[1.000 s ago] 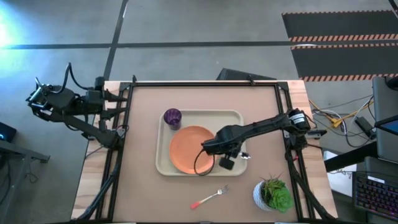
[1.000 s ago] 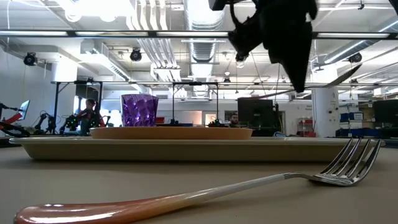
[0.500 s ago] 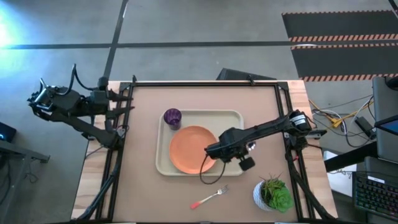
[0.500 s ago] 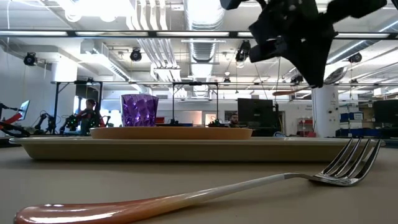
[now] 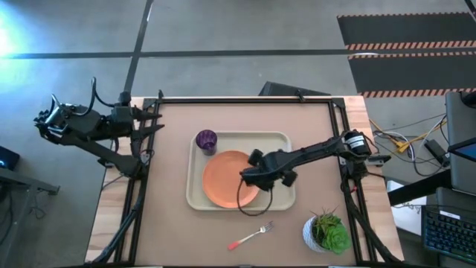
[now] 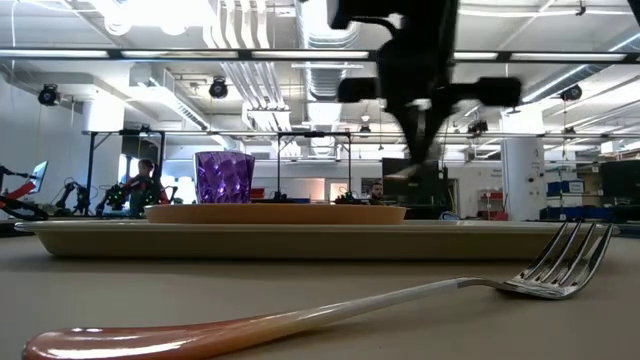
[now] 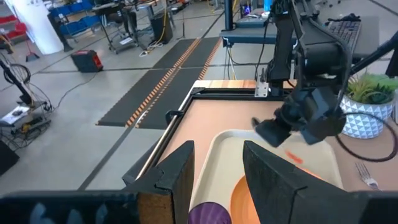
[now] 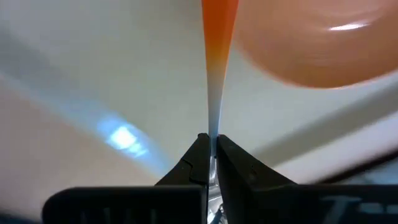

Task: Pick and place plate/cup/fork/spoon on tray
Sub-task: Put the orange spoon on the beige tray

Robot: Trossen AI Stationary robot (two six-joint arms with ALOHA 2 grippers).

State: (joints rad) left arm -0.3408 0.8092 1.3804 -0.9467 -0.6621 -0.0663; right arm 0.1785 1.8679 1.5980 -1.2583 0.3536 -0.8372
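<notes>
Spoon (image 8: 214, 81): thin handle, orange fading to white, pinched between the shut fingers of the right gripper (image 8: 211, 163), hanging over the tray's right half beside the plate. Its bowl is hidden.

Tray (image 5: 279, 141): centre of the high frame, holding 2 items. Plate (image 5: 227, 179) lies flat in its lower-middle part. Cup (image 5: 206, 140) stands upright in the upper-left corner, just beside the plate; whether they touch, cannot tell. Bare tray floor shows along the right side under the right arm.

Fork (image 5: 251, 237): on the table below the tray, lower centre, clear of the rim, tines toward the upper right.

Potted plant (image 5: 326, 231): lower right, near the fork.

Left gripper (image 7: 216, 168): over the table's left edge, fingers parted, holding nothing.
</notes>
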